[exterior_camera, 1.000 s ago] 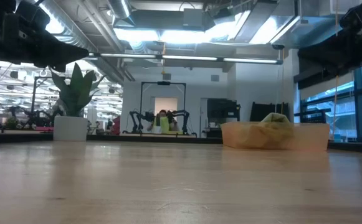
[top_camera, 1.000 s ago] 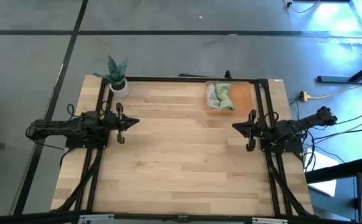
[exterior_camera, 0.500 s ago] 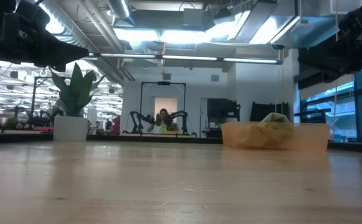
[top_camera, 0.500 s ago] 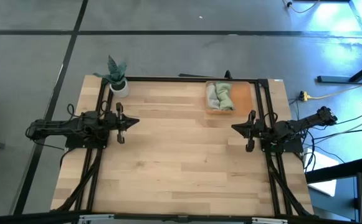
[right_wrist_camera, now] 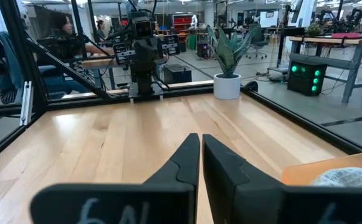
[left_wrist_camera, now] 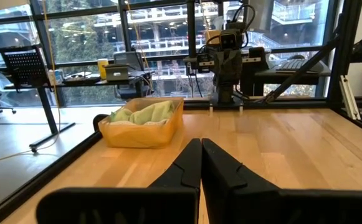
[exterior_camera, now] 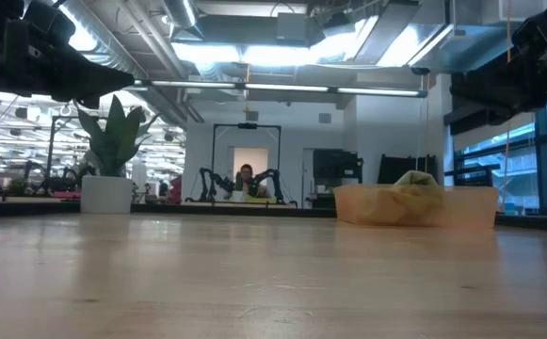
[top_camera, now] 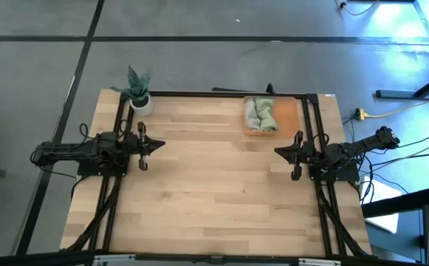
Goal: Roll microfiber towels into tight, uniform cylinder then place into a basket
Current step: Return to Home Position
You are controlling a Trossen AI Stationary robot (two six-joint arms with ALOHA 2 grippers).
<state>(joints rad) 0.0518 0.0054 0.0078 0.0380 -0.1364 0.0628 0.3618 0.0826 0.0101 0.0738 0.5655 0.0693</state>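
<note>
Holding still, the right gripper point(top_camera: 280, 151) matched the left gripper point(top_camera: 157, 145), both with jaws pressed together on nothing, while the rolled light green microfiber towel point(top_camera: 267, 114) lay, apparently beside the light grey towel point(top_camera: 252, 112), in the shallow orange basket point(top_camera: 289, 111), so the job looked finished.

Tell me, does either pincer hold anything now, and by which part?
Nothing is held. The left pincer and the right pincer are shut and empty; the light green microfiber towel lies in the shallow rectangular orange bin.
</note>
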